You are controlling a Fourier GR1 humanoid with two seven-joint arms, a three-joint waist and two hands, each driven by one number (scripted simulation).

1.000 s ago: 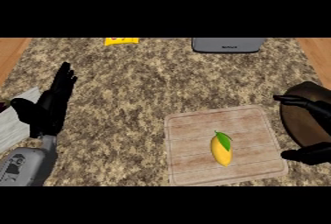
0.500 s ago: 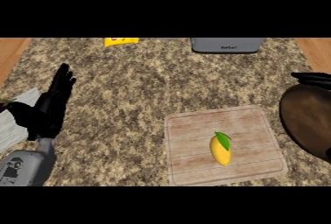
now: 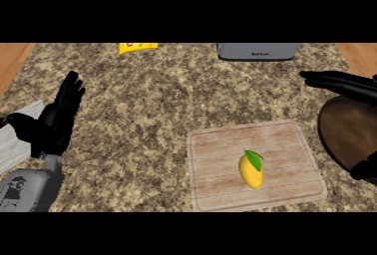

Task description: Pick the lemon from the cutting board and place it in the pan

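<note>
Nearest the lower edge, the wooden cutting board (image 3: pixel 221 149) lies flat on the speckled stone surface (image 3: pixel 162 94). The yellow lemon (image 3: pixel 251 172) with its green leaf lies on the board, at about the board's middle, and nothing touches it.

At the lower left the grey forearm rises to the left robot hand (image 3: pixel 52 127), which rests near the left edge with its fingers straight and pointing up, holding nothing. A pale grey object (image 3: pixel 16 137) lies partly behind that hand at the left edge; what it is cannot be told.

At the right edge sits the dark brown pan (image 3: pixel 352 132), only partly in view, just beside the board's right side; the part that shows holds nothing. A black shape, apparently part of the right robot hand (image 3: pixel 366 169), shows at its lower rim. The right robot hand's black fingers stretch leftward above the pan.

Farthest away, a grey appliance (image 3: pixel 258 51) and a yellow packet (image 3: pixel 137 47) sit at the surface's back edge.
</note>
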